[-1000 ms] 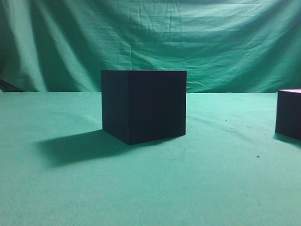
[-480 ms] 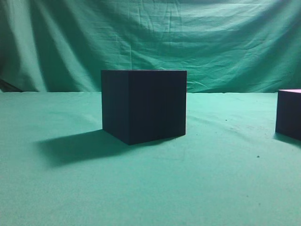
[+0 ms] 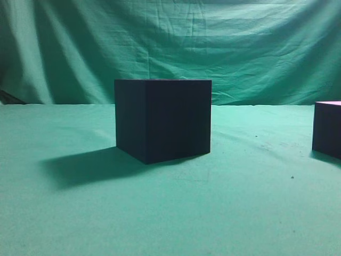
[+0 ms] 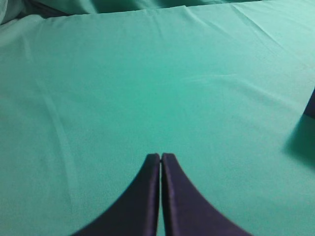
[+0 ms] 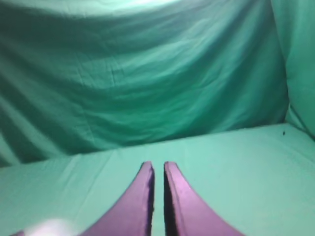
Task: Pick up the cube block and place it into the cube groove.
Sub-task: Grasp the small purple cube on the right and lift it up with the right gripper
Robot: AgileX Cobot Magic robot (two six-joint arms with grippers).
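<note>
The cube groove [image 3: 163, 119], a large matte near-black box, stands on the green cloth in the middle of the exterior view. Its recess does not show from this side. The cube block [image 3: 327, 129], smaller and dark with a pinkish top, sits at the right edge, cut off by the frame. Neither gripper shows in the exterior view. My left gripper [image 4: 161, 155] is shut and empty over bare cloth. My right gripper [image 5: 157, 165] is shut apart from a narrow slit, empty, and faces the backdrop.
Green cloth [image 3: 224, 213] covers the table and a green curtain [image 3: 213, 42] hangs behind it. A dark corner [image 4: 311, 103] with its shadow shows at the right edge of the left wrist view; I cannot tell which cube it is.
</note>
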